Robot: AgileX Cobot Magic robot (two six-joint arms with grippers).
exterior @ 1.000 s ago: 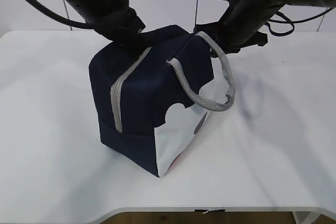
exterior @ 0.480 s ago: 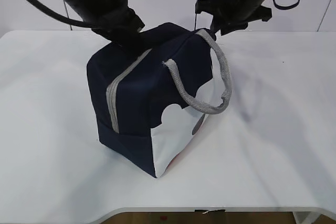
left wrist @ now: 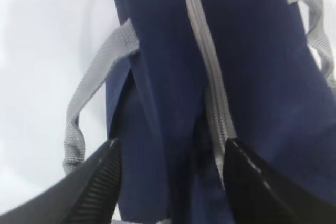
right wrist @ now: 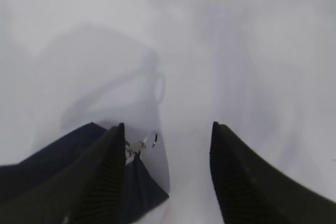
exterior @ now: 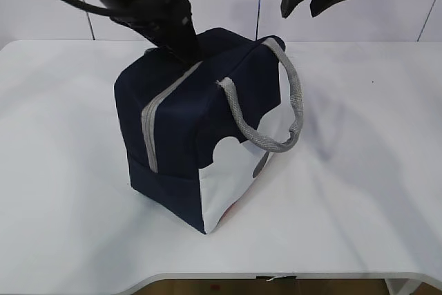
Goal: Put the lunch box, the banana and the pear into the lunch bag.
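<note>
The navy lunch bag point(exterior: 193, 136) stands on the white table with its grey zipper point(exterior: 153, 112) closed; one grey rope handle point(exterior: 276, 115) hangs down its near side. My left gripper point(exterior: 181, 50) is at the bag's top far edge. In the left wrist view point(left wrist: 171, 142) its jaws are spread, with the bag's top fabric point(left wrist: 241, 51) and zipper point(left wrist: 207, 77) between them. My right gripper point(exterior: 304, 5) is open and empty, high above the bag's right end. In the right wrist view point(right wrist: 168, 126) a bag corner point(right wrist: 136, 187) shows below. Lunch box, banana and pear are out of view.
The white table point(exterior: 359, 170) spreads on all sides of the bag; its front edge runs along the bottom of the exterior view. A pale panelled wall stands behind. The second rope handle point(left wrist: 89, 93) hangs on the bag's far side.
My right gripper has lifted up and away from the rope handle at the bag's top right, and the handle hangs almost as before. The left arm has stayed at the bag's top.
</note>
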